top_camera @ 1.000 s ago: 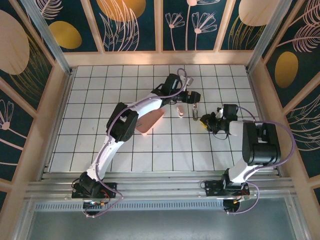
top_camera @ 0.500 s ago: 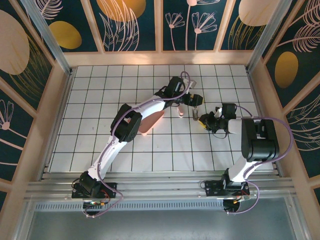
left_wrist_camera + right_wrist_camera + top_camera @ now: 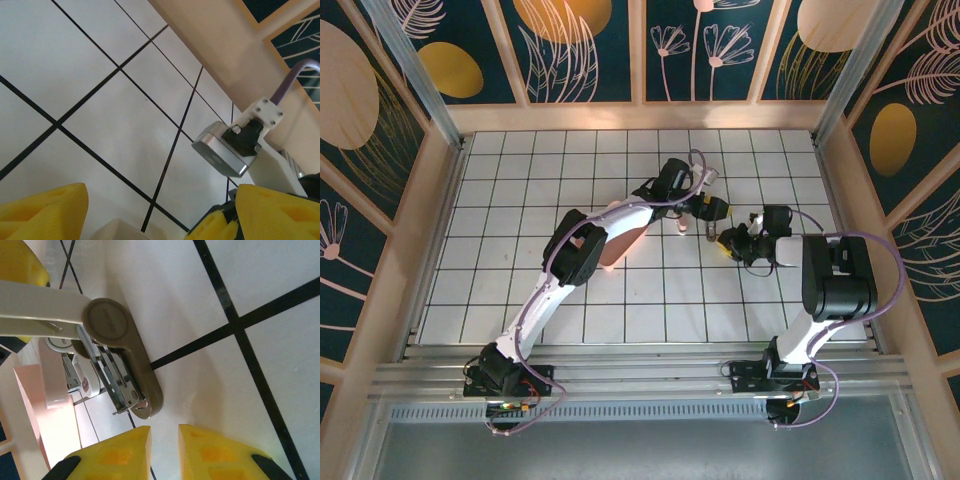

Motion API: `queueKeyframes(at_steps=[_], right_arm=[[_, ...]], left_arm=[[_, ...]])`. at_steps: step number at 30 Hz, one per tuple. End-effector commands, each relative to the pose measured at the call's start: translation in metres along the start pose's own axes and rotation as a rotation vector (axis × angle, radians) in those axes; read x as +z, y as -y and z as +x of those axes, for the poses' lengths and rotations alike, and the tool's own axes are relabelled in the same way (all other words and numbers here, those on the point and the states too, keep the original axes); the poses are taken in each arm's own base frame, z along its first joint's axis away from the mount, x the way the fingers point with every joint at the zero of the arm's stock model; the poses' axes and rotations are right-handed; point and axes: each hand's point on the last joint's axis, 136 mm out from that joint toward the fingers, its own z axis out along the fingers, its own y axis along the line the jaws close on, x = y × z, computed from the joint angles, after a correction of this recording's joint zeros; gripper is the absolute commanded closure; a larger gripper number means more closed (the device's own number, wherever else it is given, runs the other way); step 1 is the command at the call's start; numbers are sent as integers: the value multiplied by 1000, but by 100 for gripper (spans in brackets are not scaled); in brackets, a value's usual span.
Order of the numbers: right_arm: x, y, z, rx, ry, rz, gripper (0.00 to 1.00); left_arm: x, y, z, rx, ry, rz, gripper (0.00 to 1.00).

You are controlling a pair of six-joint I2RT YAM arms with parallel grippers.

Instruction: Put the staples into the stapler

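The stapler lies flipped open on the white tiles, its metal channel bared and its cream lid swung away to the left. My right gripper is shut just short of the stapler's base end and holds nothing. In the top view it sits right of the stapler. My left gripper hovers over the stapler's far end. Its yellow fingers stand wide open, with the cream lid's edge low between them. The staples are not visible.
The pink tray lies left of the stapler, partly under the left arm, and its edge also appears beside the stapler. A small white-and-pink object stands between tray and stapler. The right arm's silver wrist camera is close by.
The left gripper has shifted right and nearer, down over the stapler's far end, and its jaws have narrowed a little. The right gripper has stayed almost still.
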Motion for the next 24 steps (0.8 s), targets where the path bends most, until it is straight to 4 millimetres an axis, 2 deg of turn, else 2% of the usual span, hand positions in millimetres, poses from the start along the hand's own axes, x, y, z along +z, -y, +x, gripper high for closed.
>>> queueKeyframes(at_steps=[1, 15, 24], right_arm=[[4, 2, -2, -23, -4, 29, 79], [10, 6, 1, -34, -14, 55, 80], [12, 7, 3, -37, -16, 66, 80]], left_arm=[[-12, 44, -20, 106, 19, 72, 23], [-15, 62, -5, 141, -19, 77, 23], [-12, 70, 19, 137, -80, 101, 25]])
